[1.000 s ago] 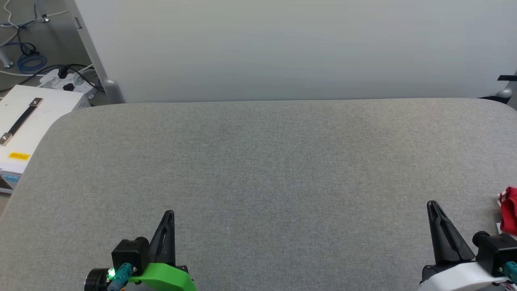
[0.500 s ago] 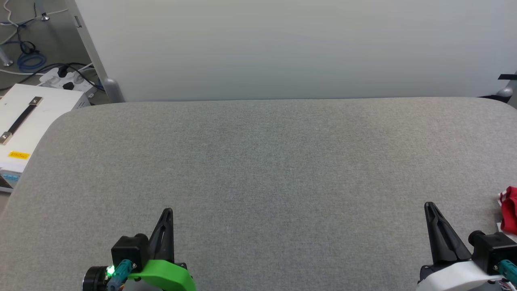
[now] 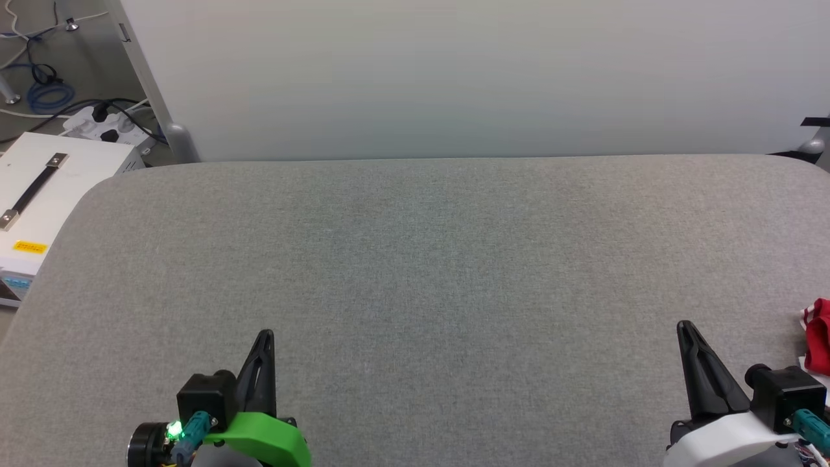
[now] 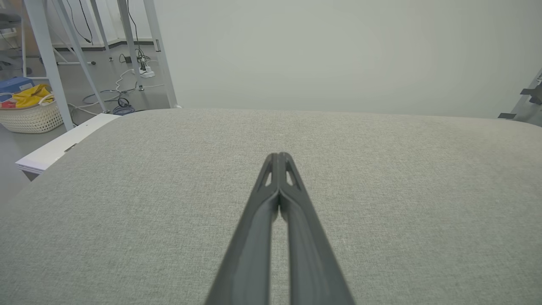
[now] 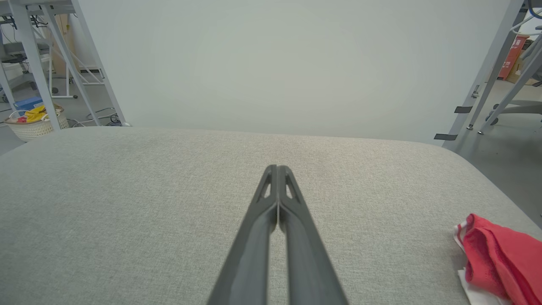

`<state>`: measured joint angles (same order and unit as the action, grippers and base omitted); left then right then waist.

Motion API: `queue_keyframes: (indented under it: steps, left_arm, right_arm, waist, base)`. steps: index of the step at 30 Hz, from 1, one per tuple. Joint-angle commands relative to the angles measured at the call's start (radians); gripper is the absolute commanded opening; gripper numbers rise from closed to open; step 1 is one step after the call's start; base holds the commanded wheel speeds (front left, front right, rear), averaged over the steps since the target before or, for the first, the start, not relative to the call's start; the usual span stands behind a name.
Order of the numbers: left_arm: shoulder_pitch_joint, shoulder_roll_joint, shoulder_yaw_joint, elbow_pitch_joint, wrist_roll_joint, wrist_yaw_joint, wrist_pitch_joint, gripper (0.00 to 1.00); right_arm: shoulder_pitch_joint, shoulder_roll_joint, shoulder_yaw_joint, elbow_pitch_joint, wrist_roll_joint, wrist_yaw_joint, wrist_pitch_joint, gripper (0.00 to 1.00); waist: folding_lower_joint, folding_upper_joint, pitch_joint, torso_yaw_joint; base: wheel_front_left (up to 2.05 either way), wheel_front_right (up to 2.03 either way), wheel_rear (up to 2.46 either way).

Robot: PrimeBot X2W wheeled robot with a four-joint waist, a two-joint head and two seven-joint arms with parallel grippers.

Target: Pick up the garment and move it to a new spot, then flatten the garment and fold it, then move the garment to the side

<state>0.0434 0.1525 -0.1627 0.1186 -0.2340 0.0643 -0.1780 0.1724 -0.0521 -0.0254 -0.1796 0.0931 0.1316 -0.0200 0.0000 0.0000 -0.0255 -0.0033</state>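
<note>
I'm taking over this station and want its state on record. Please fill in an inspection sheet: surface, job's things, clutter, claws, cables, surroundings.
Surface: grey fabric tabletop, flat, with rounded corners.
Job's things: red garment, bunched at the right edge, to the right of the right claw, not gripped.
Clutter: nothing seen.
Claws: left claw and right claw both shut and empty, at the tabletop's near side.
Cables: blue coil and power strip on the floor, far left.
Surroundings: pale panel behind the tabletop; white case at its left; basket on the floor.
</note>
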Motion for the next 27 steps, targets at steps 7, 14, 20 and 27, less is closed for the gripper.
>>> queue_keyframes:
  steps: [7,14,20,27]
  left_arm:
    - [-0.013,-0.015,0.016,-0.015,0.027,-0.010,0.018,0.00]
    - [-0.015,-0.022,0.028,-0.023,0.044,-0.015,0.031,0.00]
    - [-0.018,-0.028,0.039,-0.031,0.058,-0.019,0.042,0.00]
    - [-0.020,-0.035,0.051,-0.039,0.075,-0.023,0.055,0.00]
  right_arm:
    - [-0.033,0.001,0.004,0.019,-0.012,0.000,0.005,0.00]
    - [-0.044,0.001,0.006,0.032,-0.019,0.000,0.006,0.00]
    - [-0.054,0.001,0.007,0.043,-0.024,0.000,0.007,0.00]
    - [-0.065,0.001,0.009,0.056,-0.031,0.000,0.009,0.00]
  waist:
    - [0.0000,0.0000,0.002,0.000]
    - [0.0000,0.0000,0.004,0.001]
    - [0.0000,0.0000,0.006,0.001]
    - [0.0000,0.0000,0.007,0.001]
  base:
    - [0.00,0.00,0.00]
    - [0.00,0.00,0.00]
    - [0.00,0.00,0.00]
    - [0.00,0.00,0.00]
